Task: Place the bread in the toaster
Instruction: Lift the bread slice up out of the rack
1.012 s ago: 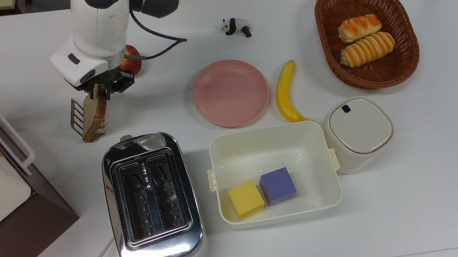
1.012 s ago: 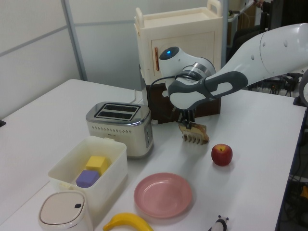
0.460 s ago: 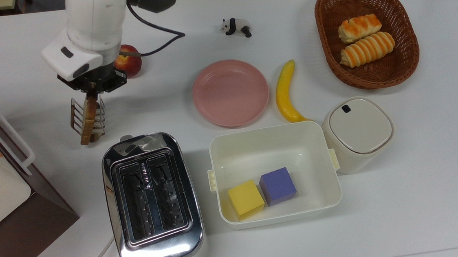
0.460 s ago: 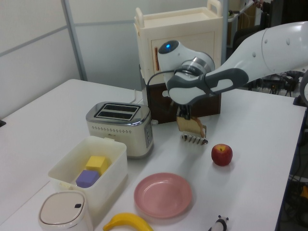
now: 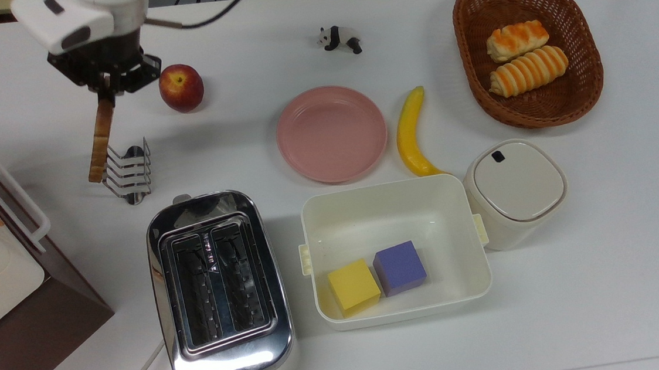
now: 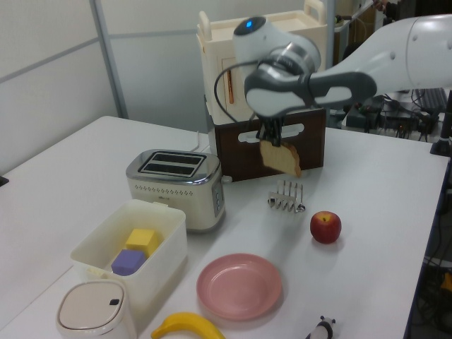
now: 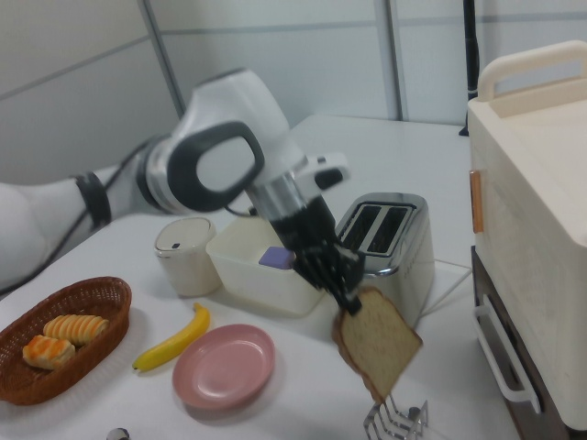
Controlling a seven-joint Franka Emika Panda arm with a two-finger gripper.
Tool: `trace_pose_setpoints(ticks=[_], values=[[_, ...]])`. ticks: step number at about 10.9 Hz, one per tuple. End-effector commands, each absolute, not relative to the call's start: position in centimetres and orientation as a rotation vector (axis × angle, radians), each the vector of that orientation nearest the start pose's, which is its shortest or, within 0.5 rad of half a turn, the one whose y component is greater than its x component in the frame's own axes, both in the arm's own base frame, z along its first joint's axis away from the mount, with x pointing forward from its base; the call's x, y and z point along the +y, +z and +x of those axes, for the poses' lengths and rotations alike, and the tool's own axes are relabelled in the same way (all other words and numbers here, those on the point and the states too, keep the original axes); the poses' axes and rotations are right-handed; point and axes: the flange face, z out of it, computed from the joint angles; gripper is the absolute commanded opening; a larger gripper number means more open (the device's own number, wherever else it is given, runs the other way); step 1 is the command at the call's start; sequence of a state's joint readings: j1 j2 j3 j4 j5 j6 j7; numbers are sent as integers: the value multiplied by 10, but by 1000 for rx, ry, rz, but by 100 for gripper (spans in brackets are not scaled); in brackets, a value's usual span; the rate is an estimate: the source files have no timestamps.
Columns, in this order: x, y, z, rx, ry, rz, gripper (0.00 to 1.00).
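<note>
step: carry, bread (image 5: 101, 139) held in the air over the toast rack (image 5: 127, 172), clear of its wires | next: likely swing toward the toaster (image 5: 220, 293), nearer in the top view, line the slice edge-on over a slot, lower | claw: gripper (image 5: 105, 91) pinching the slice's top edge, bread hanging upright below

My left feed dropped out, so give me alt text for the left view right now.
The gripper holds the bread slice in the air above the wire toast rack. The chrome toaster stands to the left view's left, both slots empty, with a red apple and pink plate nearer the camera.
</note>
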State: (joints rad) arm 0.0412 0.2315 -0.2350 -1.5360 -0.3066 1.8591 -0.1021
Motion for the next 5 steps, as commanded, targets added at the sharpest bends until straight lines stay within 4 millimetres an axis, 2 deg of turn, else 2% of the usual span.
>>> trace_pose_setpoints(ticks=[1, 2, 3, 4, 5], values=[[-105, 596, 631, 25, -188, -3385, 0], [-98, 610, 633, 45, -228, -3329, 0], [-88, 616, 642, 50, -269, -3279, 0], [-80, 613, 652, 54, -283, -3255, 0], [-74, 600, 663, 45, -266, -3248, 0]])
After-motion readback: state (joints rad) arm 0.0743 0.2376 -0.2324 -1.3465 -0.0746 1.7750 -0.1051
